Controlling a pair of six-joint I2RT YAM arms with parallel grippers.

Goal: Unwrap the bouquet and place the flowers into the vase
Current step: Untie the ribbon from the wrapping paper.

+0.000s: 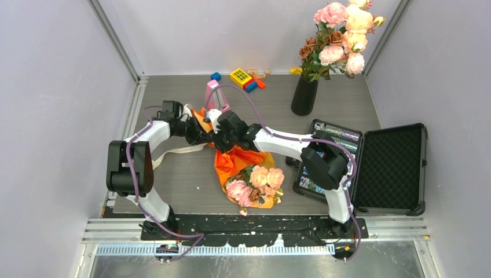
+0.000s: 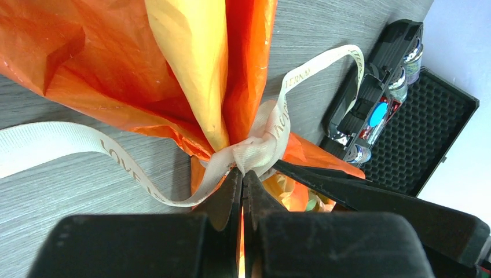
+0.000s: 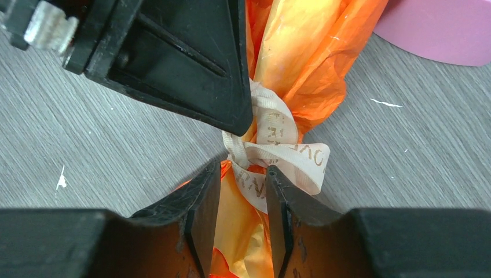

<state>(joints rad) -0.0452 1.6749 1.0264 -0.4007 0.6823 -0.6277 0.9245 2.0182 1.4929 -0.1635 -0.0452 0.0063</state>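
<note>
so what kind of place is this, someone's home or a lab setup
Most likely a lab test cell, not a home: plain grey walls on metal framing enclose a small table, two robot arms are bolted to its near edge, and props such as toy bricks and an open foam-lined case lie about.

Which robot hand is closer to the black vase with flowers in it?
The right gripper. Both grippers meet at the bouquet's ribbon knot, left of the vase; the left gripper is slightly farther.

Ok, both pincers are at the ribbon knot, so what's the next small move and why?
Probably pull the left pincer away while the right pincer straddles the wrapped stems: the left is pinched shut at the ribbon knot, which is still tied round the orange paper.
</note>
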